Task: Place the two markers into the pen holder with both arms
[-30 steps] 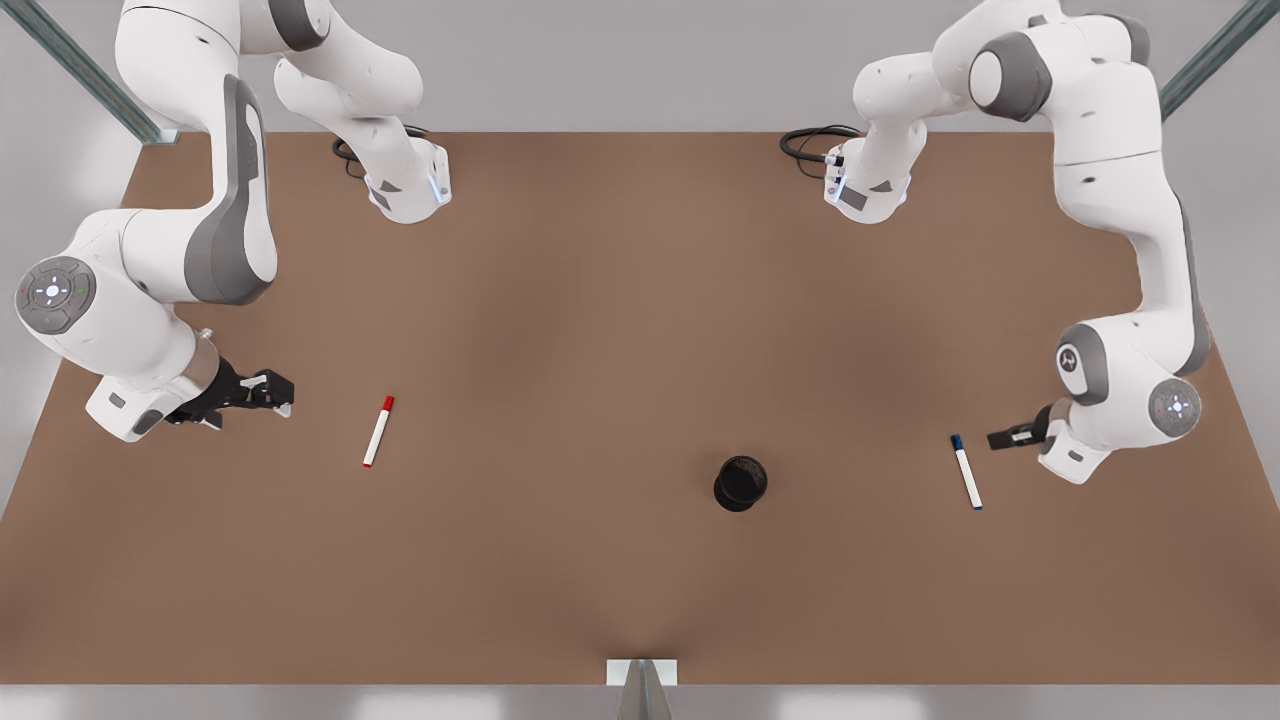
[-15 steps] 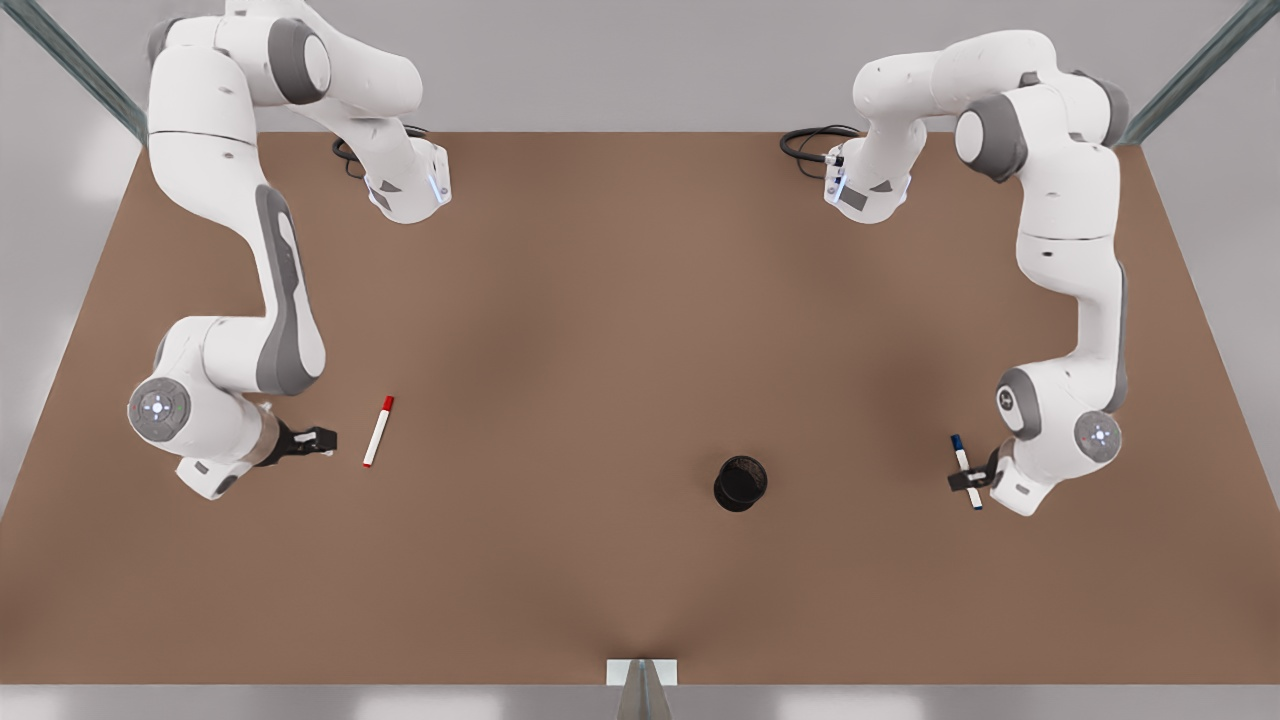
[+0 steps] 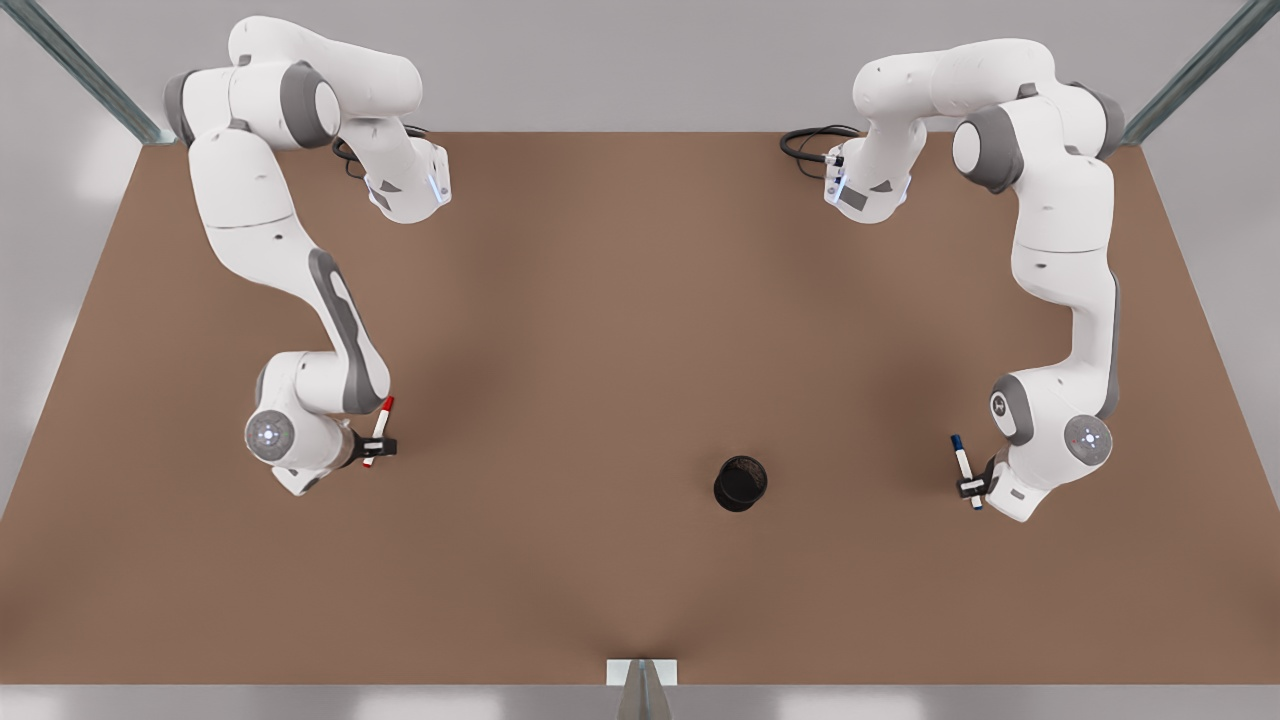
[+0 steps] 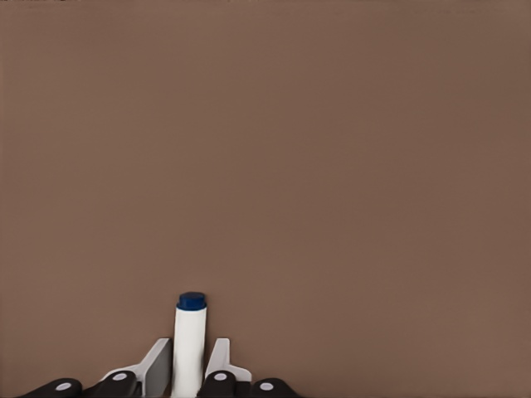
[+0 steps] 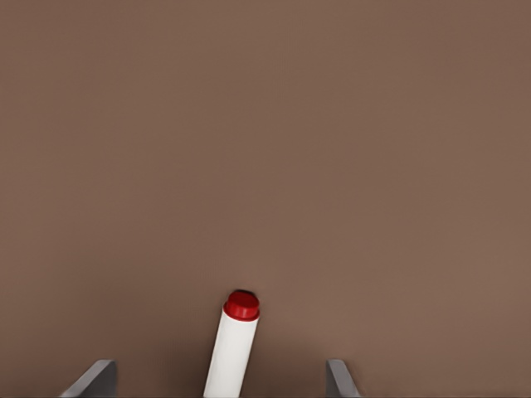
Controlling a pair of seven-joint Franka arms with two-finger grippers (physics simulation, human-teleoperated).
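Observation:
The blue-capped marker [image 3: 962, 462] lies on the brown table at the front view's right. My left gripper [image 3: 970, 487] is shut on the lower part of its white barrel [image 4: 189, 340], a pad against each side. At the front view's left lies the red-capped marker [image 3: 381, 425]. My right gripper [image 3: 378, 447] is down over its lower half and open. In the right wrist view its fingers [image 5: 95, 377] stand wide apart on either side of the barrel [image 5: 235, 348], clear of it. The black pen holder [image 3: 741, 482] stands upright between the two arms, nearer the blue marker.
Both arm bases [image 3: 405, 185] stand at the table's far edge with black cables [image 3: 805, 145] beside them. A small metal bracket [image 3: 641, 672] sits at the middle of the near edge. Bare brown tabletop [image 3: 560, 400] stretches between each marker and the holder.
My right gripper swung in from the front view's left and came down over the red marker. My left gripper settled onto the blue marker and narrowed around it. Neither marker has moved.

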